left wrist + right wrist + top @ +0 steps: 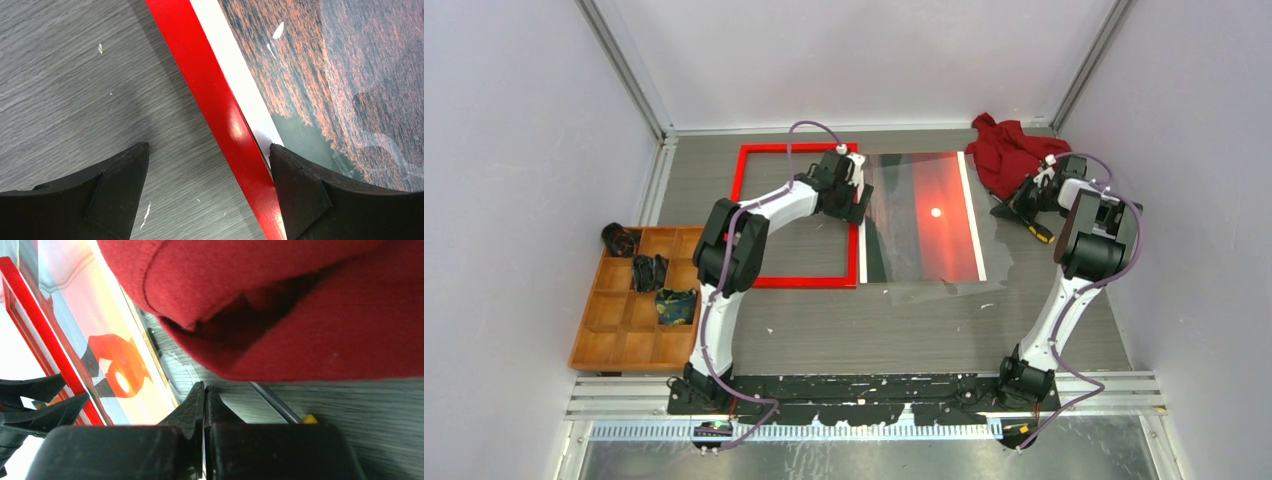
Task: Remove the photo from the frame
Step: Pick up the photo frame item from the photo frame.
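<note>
One photo, long axis near-far; left pincer spread, right pincer pressed together.

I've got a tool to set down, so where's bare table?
Bare grey table lies between the thin red rectangular frame, the sunset photo print and the arm bases. Crowded: back right, with the crumpled dark red cloth and right gripper; left edge, with the wooden compartment tray.

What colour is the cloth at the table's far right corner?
The cloth is plain dark red. It shows best in the top view.
</note>
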Motion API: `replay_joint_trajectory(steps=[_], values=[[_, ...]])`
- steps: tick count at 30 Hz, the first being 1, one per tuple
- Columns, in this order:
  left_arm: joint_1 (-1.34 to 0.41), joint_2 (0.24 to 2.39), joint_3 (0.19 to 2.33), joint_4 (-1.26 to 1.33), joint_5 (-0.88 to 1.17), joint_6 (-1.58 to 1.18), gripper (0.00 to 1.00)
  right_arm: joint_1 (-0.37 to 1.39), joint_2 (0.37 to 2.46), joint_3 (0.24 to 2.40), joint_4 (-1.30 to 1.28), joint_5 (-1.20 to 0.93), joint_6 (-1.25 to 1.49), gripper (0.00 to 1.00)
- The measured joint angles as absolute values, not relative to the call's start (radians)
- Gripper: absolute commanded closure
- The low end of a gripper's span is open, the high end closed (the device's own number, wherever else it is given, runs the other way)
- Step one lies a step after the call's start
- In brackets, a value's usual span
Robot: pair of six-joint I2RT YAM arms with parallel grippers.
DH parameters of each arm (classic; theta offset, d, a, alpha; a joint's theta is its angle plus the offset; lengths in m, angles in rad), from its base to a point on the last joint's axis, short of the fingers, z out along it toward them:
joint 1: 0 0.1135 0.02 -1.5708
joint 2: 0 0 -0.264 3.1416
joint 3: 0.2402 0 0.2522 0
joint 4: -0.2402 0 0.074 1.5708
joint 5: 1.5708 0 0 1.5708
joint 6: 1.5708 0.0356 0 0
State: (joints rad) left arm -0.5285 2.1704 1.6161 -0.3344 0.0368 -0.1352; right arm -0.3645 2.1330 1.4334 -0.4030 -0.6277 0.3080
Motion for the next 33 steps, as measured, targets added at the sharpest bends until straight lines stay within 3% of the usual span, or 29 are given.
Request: replay_joint_trajectory(steps=[6,10,16,22,28,33], values=[[-0.513,2.170,1.624,-0.350,0.044,-0.149,0.08,-0.371,2.130,1.425,-0.403,-0.626,0.309,0.99],[-0.500,2.168,1.624,-0.349,0.081,-0.158,0.08,-0.371,2.108,1.413,-0.405,-0.632,0.309,0.94],[-0.494,2.162,1.623,-0.349,0.118,-0.176,0.08,-0.371,2.072,1.402,-0.419,-0.667,0.308,0.76],[-0.494,2.161,1.623,-0.349,0.156,-0.181,0.08,-0.371,2.070,1.400,-0.434,-0.701,0.302,0.71],[-0.495,2.153,1.619,-0.349,0.169,-0.180,0.08,-0.371,2.070,1.399,-0.443,-0.708,0.290,0.55],[-0.497,2.127,1.614,-0.350,0.169,-0.175,0.05,-0.371,2.070,1.398,-0.443,-0.698,0.266,0.51]])
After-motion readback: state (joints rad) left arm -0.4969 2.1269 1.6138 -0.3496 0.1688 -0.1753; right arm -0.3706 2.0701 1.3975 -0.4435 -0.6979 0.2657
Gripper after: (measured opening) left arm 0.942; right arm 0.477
